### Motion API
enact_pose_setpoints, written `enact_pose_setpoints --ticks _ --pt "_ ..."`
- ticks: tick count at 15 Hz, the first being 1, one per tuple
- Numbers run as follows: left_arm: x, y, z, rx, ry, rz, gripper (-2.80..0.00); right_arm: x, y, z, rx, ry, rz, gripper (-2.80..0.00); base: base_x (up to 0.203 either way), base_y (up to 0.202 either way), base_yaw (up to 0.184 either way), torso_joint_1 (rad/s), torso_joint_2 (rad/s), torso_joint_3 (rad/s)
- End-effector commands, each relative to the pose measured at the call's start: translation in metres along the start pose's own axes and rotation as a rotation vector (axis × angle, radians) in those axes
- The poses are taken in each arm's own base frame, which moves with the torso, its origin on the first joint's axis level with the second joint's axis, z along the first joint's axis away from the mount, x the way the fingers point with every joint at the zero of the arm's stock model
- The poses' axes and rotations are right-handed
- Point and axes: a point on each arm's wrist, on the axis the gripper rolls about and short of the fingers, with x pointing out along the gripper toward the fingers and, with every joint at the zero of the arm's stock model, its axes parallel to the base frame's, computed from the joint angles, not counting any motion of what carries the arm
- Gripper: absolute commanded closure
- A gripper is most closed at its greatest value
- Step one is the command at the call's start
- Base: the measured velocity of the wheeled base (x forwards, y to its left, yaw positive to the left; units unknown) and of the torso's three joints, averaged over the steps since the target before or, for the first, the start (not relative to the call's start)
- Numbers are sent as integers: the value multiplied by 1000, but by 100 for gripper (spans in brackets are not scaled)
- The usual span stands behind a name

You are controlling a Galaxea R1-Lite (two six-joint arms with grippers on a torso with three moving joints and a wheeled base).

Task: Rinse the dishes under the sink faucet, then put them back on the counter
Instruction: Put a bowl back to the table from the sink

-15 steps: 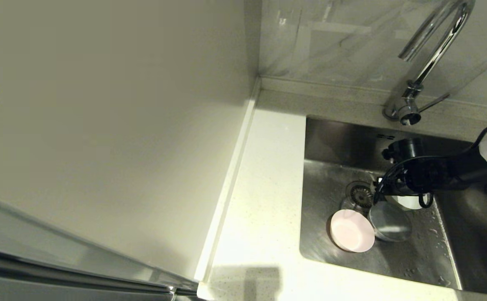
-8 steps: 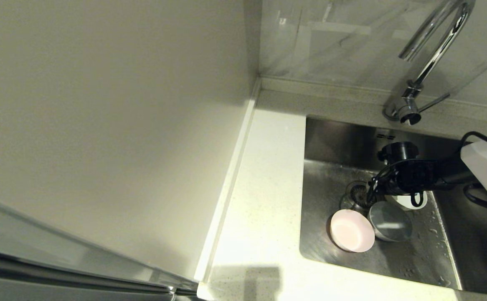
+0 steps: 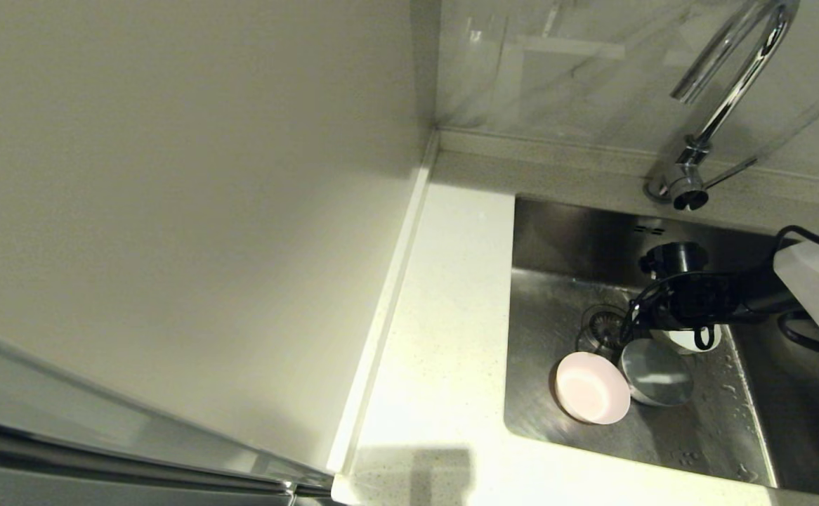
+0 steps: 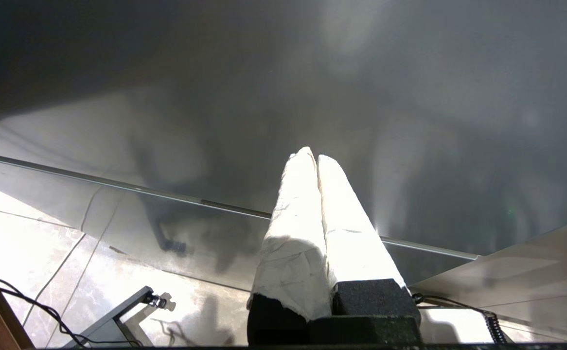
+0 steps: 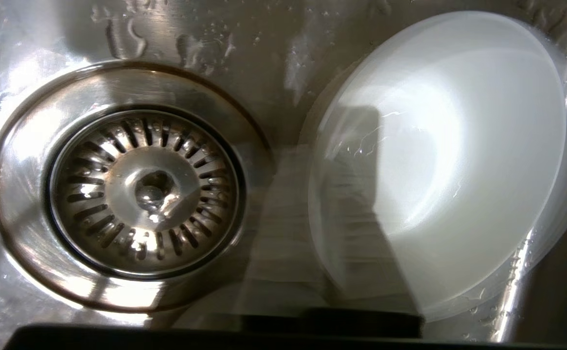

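Right hand (image 5: 342,233) down in the sink (image 3: 543,232), apparently pinched on the white dish's (image 5: 439,155) rim; next, lift it under the faucet (image 3: 725,91).

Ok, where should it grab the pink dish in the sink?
Take the pink dish by its rim, probably from straight above, one jaw inside and one outside. It lies flat on the sink floor, so only the rim offers an edge; pick the near side, away from the grey dish beside it.
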Motion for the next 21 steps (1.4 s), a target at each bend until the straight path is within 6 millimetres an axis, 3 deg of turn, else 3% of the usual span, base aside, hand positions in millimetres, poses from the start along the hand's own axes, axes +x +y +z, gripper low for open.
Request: enact_pose_setpoints --ticks 1,5,8,11,14,17,19,21 --pt "0 0 0 -1 -3 1 0 -4 -2 4 3 -11 -2 0 0 0 0 0 0 0" --pt "0 0 0 -1 -3 0 0 -10 -3 8 10 -26 -1 0 0 0 0 0 0 0" --pt "0 0 0 -1 -3 1 0 -31 -10 22 24 -69 -1 0 0 0 0 0 0 0" --pt "0 0 0 -1 -3 -1 0 -81 -26 29 37 -101 2 0 0 0 0 0 0 0" --pt "0 0 0 -1 -3 1 0 -154 -50 35 80 -187 13 0 0 0 0 0 0 0" --pt "0 0 0 -1 -3 1 0 -220 -72 28 191 -244 79 0 0 0 0 0 0 0" --pt "0 0 0 -1 -3 1 0 -247 -77 17 341 -110 242 0 0 0 0 0 0 0" --pt "0 0 0 -1 -3 1 0 -271 -80 27 490 -5 399 0 0 0 0 0 0 0"
